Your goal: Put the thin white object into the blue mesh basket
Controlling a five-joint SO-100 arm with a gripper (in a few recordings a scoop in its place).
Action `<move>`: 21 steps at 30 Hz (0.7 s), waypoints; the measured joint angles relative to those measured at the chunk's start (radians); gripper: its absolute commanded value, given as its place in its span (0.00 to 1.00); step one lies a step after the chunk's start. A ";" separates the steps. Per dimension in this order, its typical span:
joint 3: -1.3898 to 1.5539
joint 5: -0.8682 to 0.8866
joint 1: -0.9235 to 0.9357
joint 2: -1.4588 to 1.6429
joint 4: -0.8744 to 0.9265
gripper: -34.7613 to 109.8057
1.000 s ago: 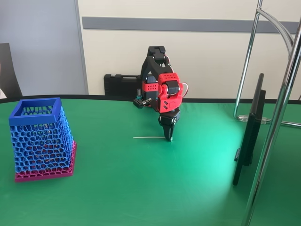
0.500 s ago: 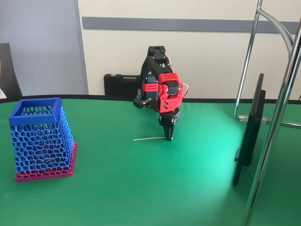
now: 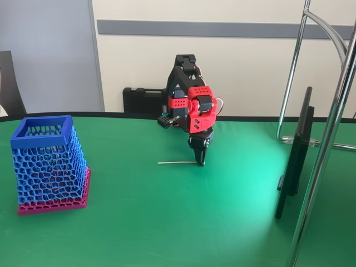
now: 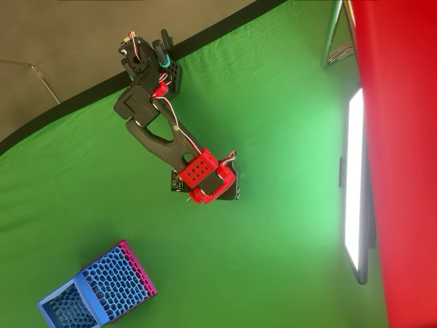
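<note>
The thin white object point(image 3: 177, 162) is a fine pale strand lying almost level just over the green table point(image 3: 167, 222), near its middle. My red and black gripper point(image 3: 200, 162) points straight down at the strand's right end, its fingers closed together on that end. The blue mesh basket point(image 3: 49, 162) stands upright on its magenta base at the far left, well apart from the gripper. In the overhead view the red wrist point(image 4: 208, 179) covers the fingers, and the basket point(image 4: 95, 290) sits at the lower left.
A dark monitor point(image 3: 295, 158) stands edge-on at the right, with chrome stand tubes point(image 3: 328, 144) beside it. A black case point(image 3: 142, 101) lies behind the arm at the table's back edge. Open green cloth stretches between gripper and basket.
The strand's left end has tipped slightly and levelled again while the fingertips stayed in place. The basket has not moved.
</note>
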 measured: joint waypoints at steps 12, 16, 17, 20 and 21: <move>0.029 -0.025 0.018 0.121 0.006 0.27; 0.035 -0.051 0.048 0.161 0.006 0.27; 0.035 -0.058 0.057 0.172 0.006 0.27; 0.035 -0.089 0.089 0.198 0.006 0.27; 0.035 -0.101 0.101 0.204 0.006 0.27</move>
